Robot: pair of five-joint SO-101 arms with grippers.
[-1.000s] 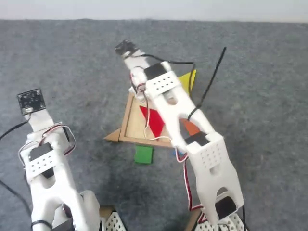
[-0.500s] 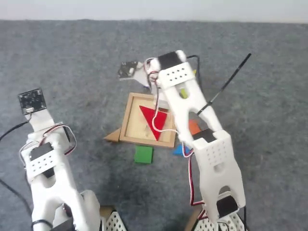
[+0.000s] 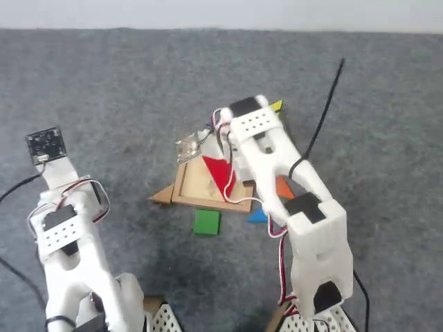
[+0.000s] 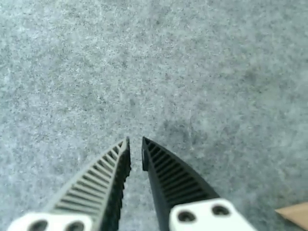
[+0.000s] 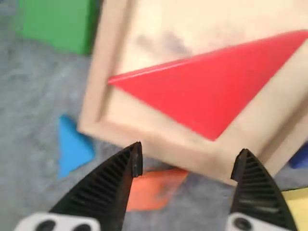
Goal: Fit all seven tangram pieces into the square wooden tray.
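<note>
The square wooden tray (image 3: 185, 181) sits mid-table with a red triangle (image 3: 220, 173) lying in it. My right arm (image 3: 266, 149) stretches over the tray. In the right wrist view, the right gripper (image 5: 188, 161) hangs open above the tray's rim (image 5: 144, 137), with the red triangle (image 5: 211, 96) just beyond the fingertips and nothing between them. Around the tray lie a green square (image 3: 206, 222), a blue piece (image 3: 257, 216), an orange piece (image 3: 284, 185), a yellow piece (image 3: 276, 106) and a plain wooden triangle (image 3: 162, 196). My left gripper (image 4: 135, 144) is shut over bare carpet.
Grey carpet (image 3: 104, 83) covers the table, with open room to the left and far side. The left arm (image 3: 69, 242) stands at the near left, away from the pieces. A black cable (image 3: 322, 117) rises from the right arm.
The right arm's wrist has pulled back from beyond the tray's far corner and now hangs over the tray. The left arm has not moved.
</note>
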